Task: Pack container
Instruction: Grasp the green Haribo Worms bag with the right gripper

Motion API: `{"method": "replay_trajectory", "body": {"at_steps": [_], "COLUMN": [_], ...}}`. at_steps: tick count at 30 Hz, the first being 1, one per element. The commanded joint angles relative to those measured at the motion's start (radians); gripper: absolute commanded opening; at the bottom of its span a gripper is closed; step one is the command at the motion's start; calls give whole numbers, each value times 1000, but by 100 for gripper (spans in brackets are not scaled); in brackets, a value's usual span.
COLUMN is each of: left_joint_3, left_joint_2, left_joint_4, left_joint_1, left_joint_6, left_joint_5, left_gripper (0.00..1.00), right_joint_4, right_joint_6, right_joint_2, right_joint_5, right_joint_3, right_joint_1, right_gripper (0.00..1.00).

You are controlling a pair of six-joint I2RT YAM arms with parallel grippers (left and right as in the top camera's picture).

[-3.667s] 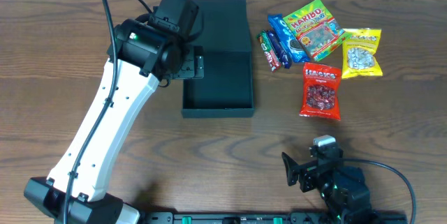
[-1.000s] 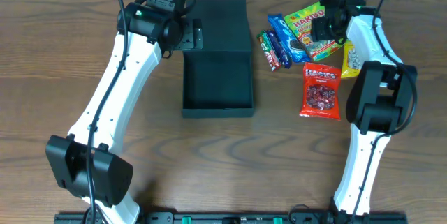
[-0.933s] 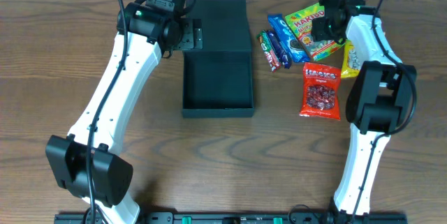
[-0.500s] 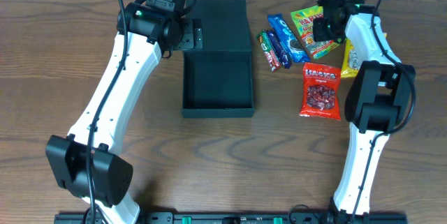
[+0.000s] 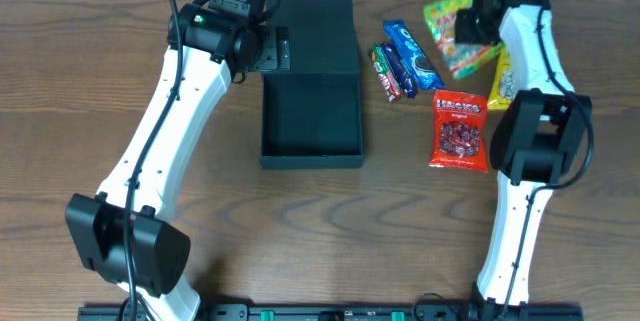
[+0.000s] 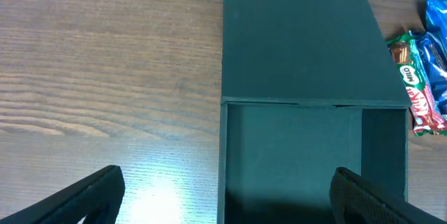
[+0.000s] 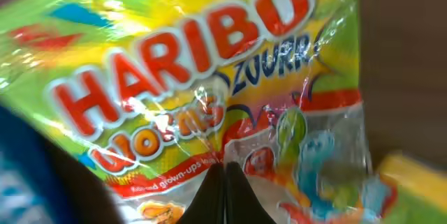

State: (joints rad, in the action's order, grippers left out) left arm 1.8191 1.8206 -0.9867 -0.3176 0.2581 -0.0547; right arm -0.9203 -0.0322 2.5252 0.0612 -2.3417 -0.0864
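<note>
**Table:** brown wood-grain table (image 5: pixel 300 221). Broad bare wood lies left of the container and across the whole near half. Only a narrow bare strip separates the container's right wall from the snack bars.

**Container:** dark charcoal matte shallow rectangular cardboard box (image 5: pixel 312 116), left of table centre. Its tray is open upward and its attached flap lid (image 5: pixel 318 33) is laid flat behind it, with the lid's far edge close to the table's far edge.

**Left gripper** (image 5: pixel 272 51): at the container's left edge, near the fold between lid and tray. The jaws are spread wide and hold nothing. In the wrist view the tray's left wall sits between the two fingers.

**Right gripper** (image 7: pixel 225 182): well apart from the container, at the far right. The jaws are pinched together on the green-and-yellow glossy plastic Haribo worms bag (image 5: pixel 450 36).

**Other stock:**
- Blue wrapped packet (image 5: pixel 408 53) and green-and-red wrapped bar (image 5: pixel 385 71), just right of the container.
- Red plastic bag (image 5: pixel 459 129).
- Yellow plastic bag (image 5: pixel 505 73), partly under the right arm.

**Change:** half a second ago the Haribo bag lay flat beside the blue packet. It now hangs tilted and shifted toward the far edge. The left arm is unmoved.
</note>
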Motion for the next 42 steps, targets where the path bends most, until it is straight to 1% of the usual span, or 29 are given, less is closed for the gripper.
{"method": "replay_trajectory", "body": {"at_steps": [1,4,8,12,14,16,20,21,22,23,24,25,27,28,29,31,33,34,35,37,42], "left_joint_3": [-1,-1,0,12,21,29,32,32,32,32,32,32,32,32,32,32,32,32,32,32,32], "left_joint_2": [6,6,6,3,2,2,2,2,2,2,2,2,2,2,2,2,2,2,2,2,2], "left_joint_4": [5,13,27,27,27,27,37,39,39,39,40,42,45,45,45,45,45,45,45,47,55], "left_joint_1": [5,5,10,41,64,91,137,145,150,153,154,154,154,154,154,154,154,154,154,154,154], "left_joint_6": [3,-1,-11,-11,-11,-11,-11,-11,-11,-11,-11,-11,-11,-11,-11,-11,-11,-11,-11,-11,-11], "left_joint_5": [-8,-9,-21,-39,-40,-37,-24,-22,-22,-22,-22,-22,-22,-22,-22,-22,-22,-22,-22,-22,-22], "left_gripper": [95,95,95,95,95,95,95,95,95,95,95,95,95,95,95,95,95,95,95,95,95], "right_joint_4": [-21,-63,-127,-178,-188,-201,-218,-212,-203,-194,-182,-178,-178,-179,-179,-179,-179,-178,-179,-167,-105], "right_joint_6": [29,37,62,63,103,106,106,105,96,95,101,132,254,291,331,389,434,452,463,470,470], "right_joint_2": [-66,-102,-166,-248,-278,-305,-293,-277,-255,-232,-198,-167,-101,-76,-50,-11,31,56,74,93,133], "right_joint_5": [-11,-8,0,-1,3,3,-80,-80,-80,-80,-80,-80,-74,-58,-35,8,54,85,102,128,233], "right_joint_3": [-128,-190,-223,-224,-224,-224,-206,-189,-177,-168,-162,-162,-162,-162,-162,-162,-162,-162,-162,-162,-162], "right_joint_1": [8,27,68,130,156,178,179,170,160,148,132,119,89,74,58,29,-2,-23,-39,-58,-65], "right_gripper": [1,1,1,1,1,1,1,24,45,58,67,70,82,87,90,92,91,87,86,87,86]}}
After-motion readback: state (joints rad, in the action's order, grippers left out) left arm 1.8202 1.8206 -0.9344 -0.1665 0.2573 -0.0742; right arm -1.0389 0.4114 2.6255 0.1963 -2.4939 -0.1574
